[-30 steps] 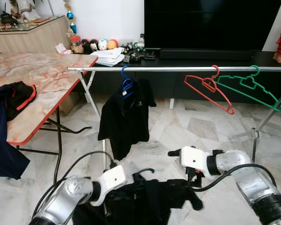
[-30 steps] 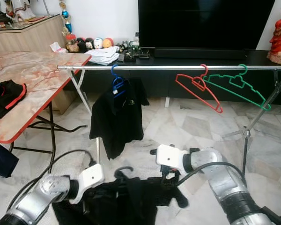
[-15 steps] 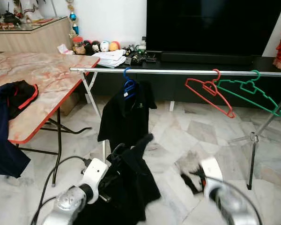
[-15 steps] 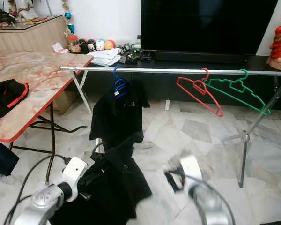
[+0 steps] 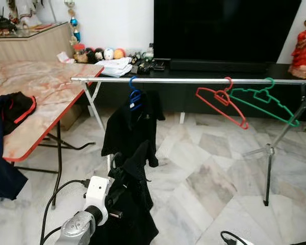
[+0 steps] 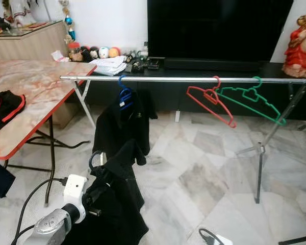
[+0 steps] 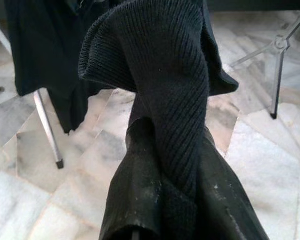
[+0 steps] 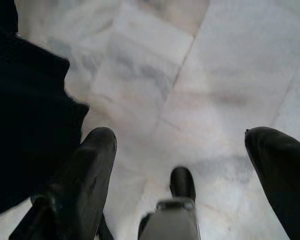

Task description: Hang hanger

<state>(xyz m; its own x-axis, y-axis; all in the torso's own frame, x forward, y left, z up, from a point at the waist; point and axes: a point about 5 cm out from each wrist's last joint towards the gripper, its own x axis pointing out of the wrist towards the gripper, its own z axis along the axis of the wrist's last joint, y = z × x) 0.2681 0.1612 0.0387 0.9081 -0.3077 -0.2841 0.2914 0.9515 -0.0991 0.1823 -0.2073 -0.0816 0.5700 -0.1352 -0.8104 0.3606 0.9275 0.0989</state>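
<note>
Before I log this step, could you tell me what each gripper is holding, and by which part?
The left gripper is shut on the black garment, clamping a bunched fold just below its hanger's hook. The right gripper is open, holding nothing.

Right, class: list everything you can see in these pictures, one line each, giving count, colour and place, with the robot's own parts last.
Clothes rail: one, silver, across the room.
Blue hanger: one, on the rail, carrying a black shirt.
Red hanger: one, bare, on the rail.
Green hanger: one, bare, beside the red.
Table: one, marbled with red edge, left.
Dark clothes: pile, on the table.
Television: one, black, behind.
Black garment on a hanger: one, held up by left gripper.
Right gripper: fingers open, over floor.
</note>
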